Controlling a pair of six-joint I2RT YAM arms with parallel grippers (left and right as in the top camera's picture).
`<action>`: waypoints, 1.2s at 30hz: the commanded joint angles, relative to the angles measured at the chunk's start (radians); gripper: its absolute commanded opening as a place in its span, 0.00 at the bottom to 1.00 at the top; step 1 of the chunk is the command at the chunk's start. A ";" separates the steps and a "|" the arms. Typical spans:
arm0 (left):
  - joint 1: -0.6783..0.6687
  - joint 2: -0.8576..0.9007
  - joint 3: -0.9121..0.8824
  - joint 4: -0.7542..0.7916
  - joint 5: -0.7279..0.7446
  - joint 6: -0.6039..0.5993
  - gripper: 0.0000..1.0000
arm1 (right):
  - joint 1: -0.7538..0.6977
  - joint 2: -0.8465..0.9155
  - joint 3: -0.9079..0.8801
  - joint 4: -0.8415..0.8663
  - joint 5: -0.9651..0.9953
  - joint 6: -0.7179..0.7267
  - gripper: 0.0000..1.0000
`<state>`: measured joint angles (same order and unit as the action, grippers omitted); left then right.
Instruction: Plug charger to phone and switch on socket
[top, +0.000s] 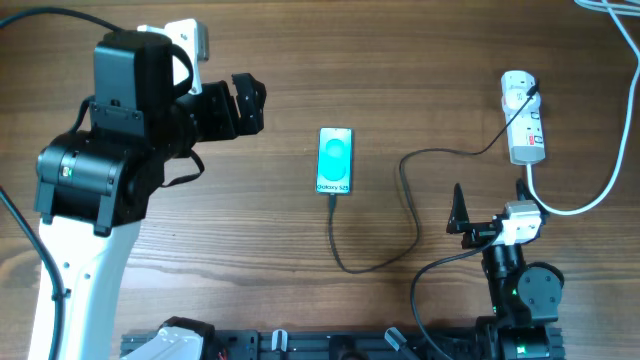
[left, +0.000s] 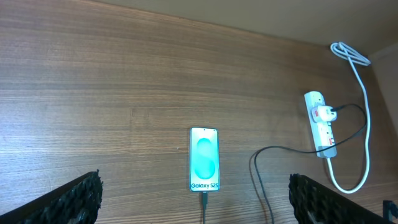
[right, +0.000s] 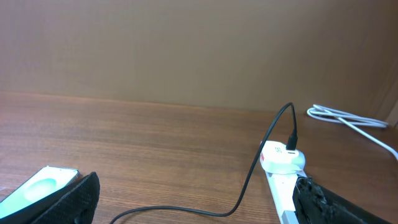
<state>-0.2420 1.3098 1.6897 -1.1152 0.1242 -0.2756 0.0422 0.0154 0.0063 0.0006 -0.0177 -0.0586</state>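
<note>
The phone (top: 335, 158) lies flat mid-table with its cyan-green screen lit. The thin black charger cable (top: 412, 215) loops from the white socket (top: 524, 125) to the phone, and its plug tip (top: 333, 198) sits against the phone's near edge. My left gripper (top: 248, 103) is open and empty, raised left of the phone. In the left wrist view its fingers (left: 196, 208) frame the phone (left: 204, 159), plug tip (left: 203, 199) and socket (left: 320, 127). My right gripper (top: 490, 208) is open and empty, just in front of the socket (right: 283, 167). The right wrist view also shows the cable (right: 249, 180) and phone corner (right: 37, 190).
A thick white cord (top: 600, 190) curls from the socket's near end to the table's right edge and far corner; it also shows in the left wrist view (left: 362, 93) and the right wrist view (right: 348, 118). The arm bases stand along the near edge (top: 330, 345).
</note>
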 joint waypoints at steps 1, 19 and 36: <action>-0.003 -0.005 0.004 0.002 -0.006 0.006 1.00 | -0.005 -0.012 -0.002 0.004 0.005 -0.018 1.00; 0.003 -0.011 0.004 -0.051 -0.042 0.010 1.00 | -0.005 -0.012 -0.002 0.005 0.005 -0.017 1.00; 0.166 -0.565 -0.716 0.271 0.090 0.294 1.00 | -0.005 -0.012 -0.002 0.005 0.005 -0.017 1.00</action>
<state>-0.0956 0.8326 1.1172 -0.9661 0.1246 -0.1047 0.0422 0.0135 0.0063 0.0013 -0.0177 -0.0586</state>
